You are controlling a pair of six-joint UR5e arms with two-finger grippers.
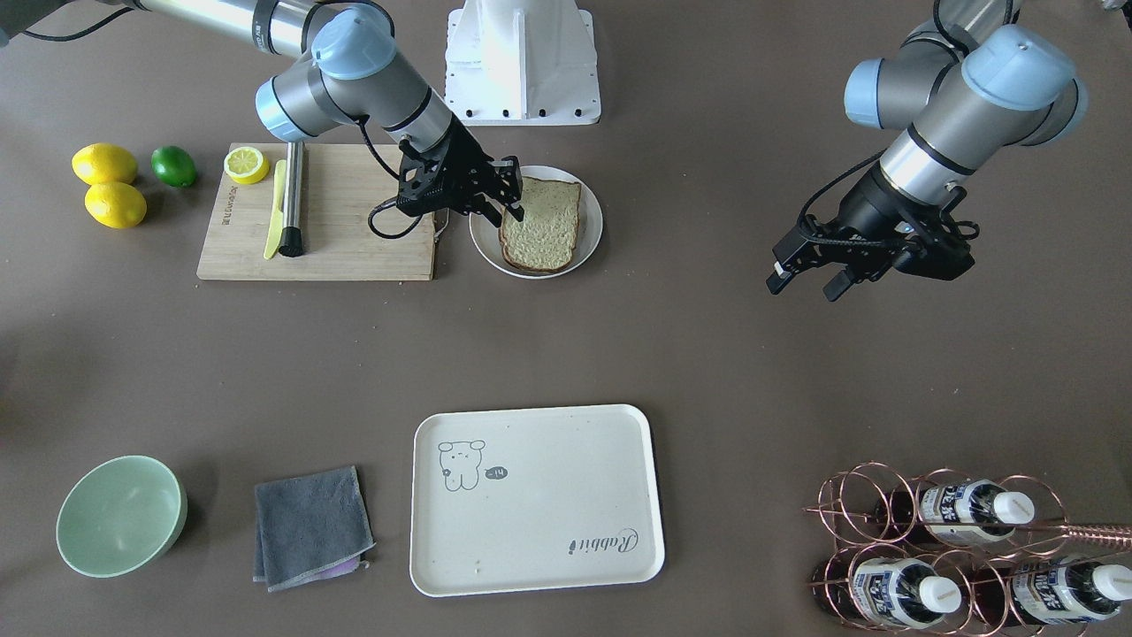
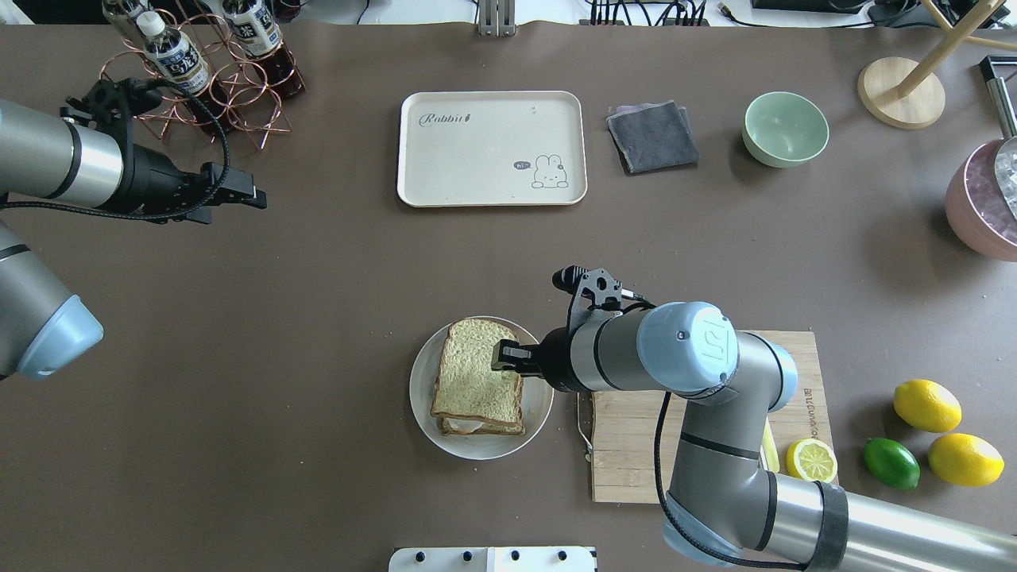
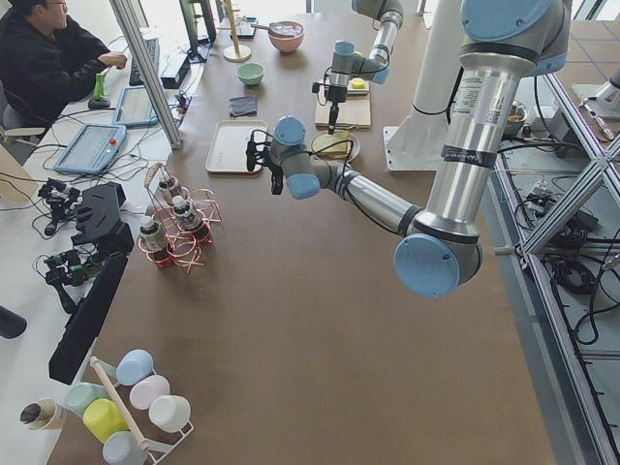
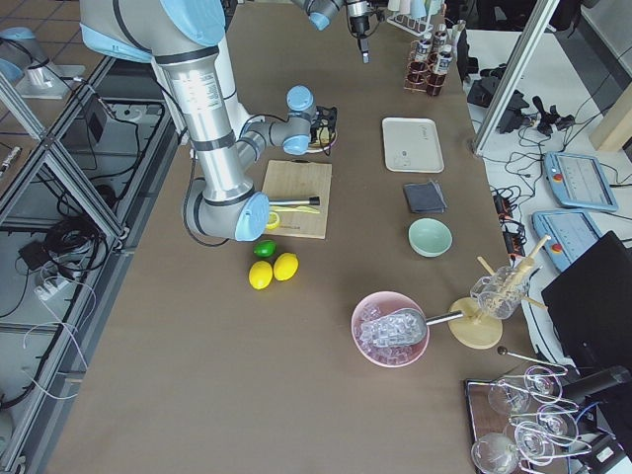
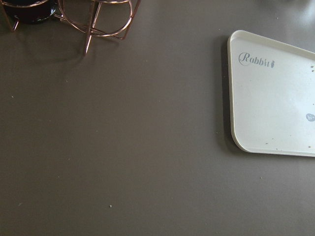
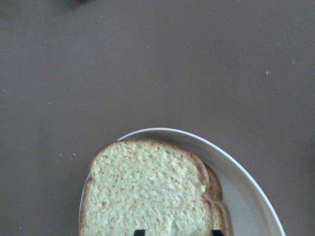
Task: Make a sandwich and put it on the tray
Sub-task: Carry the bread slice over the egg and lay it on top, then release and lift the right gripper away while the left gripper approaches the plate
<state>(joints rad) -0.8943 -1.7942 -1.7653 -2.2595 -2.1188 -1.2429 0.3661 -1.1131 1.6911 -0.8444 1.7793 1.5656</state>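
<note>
Right tool is down at the sandwich, fingers apart. In the wrist view 2 black fingertips stand spread over the near edge of the top slice, clamped on nothing.

The sandwich sits on the round white plate. There are 2 slices stacked a little askew, with a sliver of white peeking out between them at the robot's side, likely the egg. The build looks done, so the step in hand reads as letting go of the top slice. The wooden cutting board lies just beside the plate, under the right arm.

Further out, the left tool hangs above the bare surface, well apart from the plate, fingers parted and holding nothing.

At the far side lies the tray, with no sandwich on it yet. The grey cloth and green bowl sit beyond one end, the copper bottle rack beyond the other.

The next move calls for the fingers to open and back away from the sandwich, gently enough that the stack doesn't shear. Then it's a level lift of the sandwich and a long carry to the tray.
</note>
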